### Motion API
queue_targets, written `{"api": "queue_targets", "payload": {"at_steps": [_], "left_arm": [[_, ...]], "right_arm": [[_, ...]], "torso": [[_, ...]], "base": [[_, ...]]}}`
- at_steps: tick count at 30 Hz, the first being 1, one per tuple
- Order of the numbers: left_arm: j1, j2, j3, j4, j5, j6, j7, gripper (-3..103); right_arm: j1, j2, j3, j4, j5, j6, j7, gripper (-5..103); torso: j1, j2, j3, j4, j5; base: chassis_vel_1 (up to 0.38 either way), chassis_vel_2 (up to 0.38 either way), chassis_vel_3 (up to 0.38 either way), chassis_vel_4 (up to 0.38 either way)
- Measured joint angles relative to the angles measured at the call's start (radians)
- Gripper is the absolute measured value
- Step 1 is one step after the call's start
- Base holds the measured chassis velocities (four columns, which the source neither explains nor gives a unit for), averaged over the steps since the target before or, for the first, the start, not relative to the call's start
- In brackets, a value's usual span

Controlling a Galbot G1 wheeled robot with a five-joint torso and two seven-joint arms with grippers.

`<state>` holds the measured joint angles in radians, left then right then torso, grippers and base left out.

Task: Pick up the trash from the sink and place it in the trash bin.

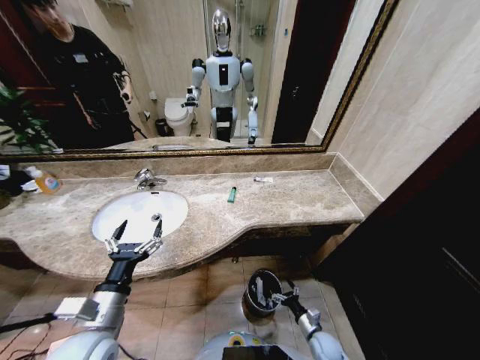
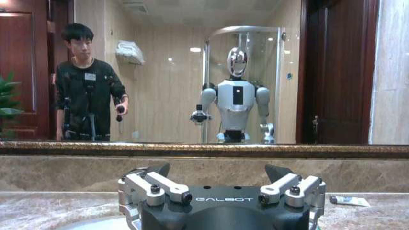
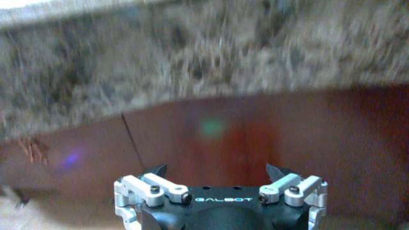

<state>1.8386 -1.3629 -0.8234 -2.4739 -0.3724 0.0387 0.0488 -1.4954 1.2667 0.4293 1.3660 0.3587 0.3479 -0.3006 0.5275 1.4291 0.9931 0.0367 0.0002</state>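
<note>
Left hand (image 1: 135, 234) spread empty at the sink (image 1: 105, 225) front; green lighter (image 1: 232, 195) lies on the desk (image 1: 300, 199) beside it, judged light, rigid, slick—pinch mid-body; right hand (image 1: 279, 298) spread over the trash bin (image 1: 255, 300).

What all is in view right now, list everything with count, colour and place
sink: one, white, set in the counter's left part
faucet: one, chrome, behind the basin
green lighter: one, on the counter right of the basin
tube: one, white, counter near the mirror
bottle: one, orange label, counter's far left
trash bin: one, black, on the floor below the counter
left tool: open, over the basin's near edge
right tool: low, at the bin
</note>
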Motion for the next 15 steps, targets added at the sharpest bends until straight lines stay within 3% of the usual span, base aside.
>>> {"api": "queue_targets", "payload": {"at_steps": [5,15], "left_arm": [[0.000,0.000,0.000,0.000,0.000,0.000,0.000,100],[0.000,0.000,0.000,0.000,0.000,0.000,0.000,100]], "right_arm": [[-0.058,-0.011,0.037,0.140,-0.036,0.035,-0.012,100],[-0.110,-0.003,0.050,0.385,-0.077,0.011,-0.016,100]], "torso": [[0.000,0.000,0.000,0.0001,-0.0002],[0.000,0.000,0.000,0.0001,-0.0002]], "base": [[0.000,0.000,0.000,0.000],[0.000,0.000,0.000,0.000]]}}
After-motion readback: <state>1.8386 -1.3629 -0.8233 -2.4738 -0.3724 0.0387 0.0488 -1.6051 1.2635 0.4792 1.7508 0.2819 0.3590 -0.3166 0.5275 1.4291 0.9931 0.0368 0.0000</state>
